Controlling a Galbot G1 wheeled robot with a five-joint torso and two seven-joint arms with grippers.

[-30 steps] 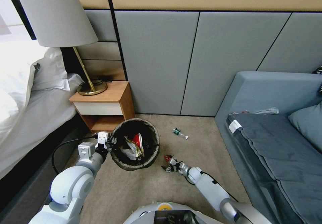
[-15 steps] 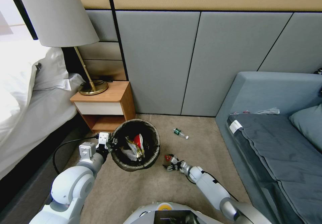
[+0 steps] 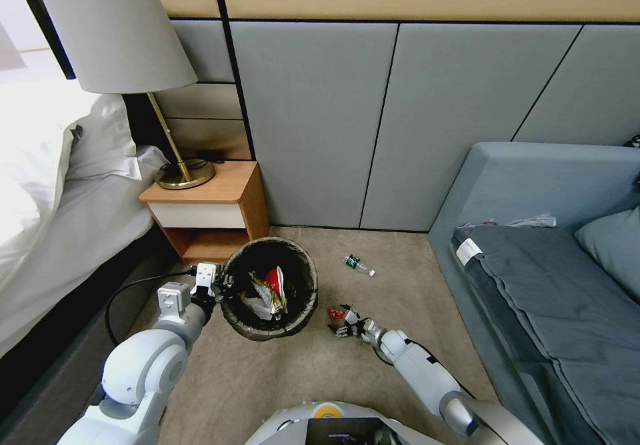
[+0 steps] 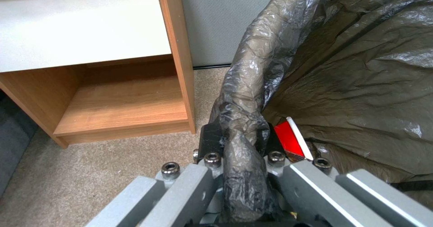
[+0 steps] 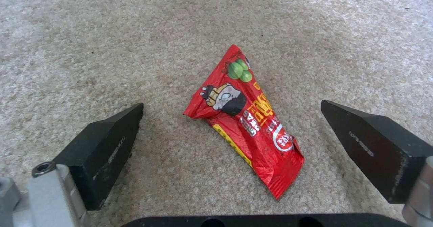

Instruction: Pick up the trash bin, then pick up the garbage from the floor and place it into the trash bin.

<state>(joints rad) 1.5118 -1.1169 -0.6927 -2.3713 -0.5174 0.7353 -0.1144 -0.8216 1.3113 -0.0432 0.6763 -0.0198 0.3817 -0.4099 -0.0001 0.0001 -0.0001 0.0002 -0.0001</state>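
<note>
The trash bin (image 3: 270, 288), lined with a dark bag, sits on the beige floor (image 3: 280, 371) and holds several wrappers. My left gripper (image 3: 217, 283) is shut on its near-left rim; in the left wrist view the bag-covered rim (image 4: 243, 95) runs between the closed fingers of the left gripper (image 4: 239, 139), with a red-and-white packet (image 4: 289, 140) just inside. My right gripper (image 3: 345, 323) hangs open low over a red snack packet (image 3: 335, 313). In the right wrist view that packet (image 5: 246, 118) lies flat on the carpet between the spread fingers (image 5: 108, 145). A small green bottle (image 3: 358, 265) lies farther back.
A wooden nightstand (image 3: 213, 208) with a lamp (image 3: 113, 38) stands just behind the bin, and a bed (image 3: 47, 211) is on the left. A grey sofa (image 3: 553, 265) lines the right side. Grey wall panels (image 3: 313, 125) close the back.
My right gripper has shifted slightly to the right and now stands open with the red packet between its fingers. The left gripper and the bin have not moved.
</note>
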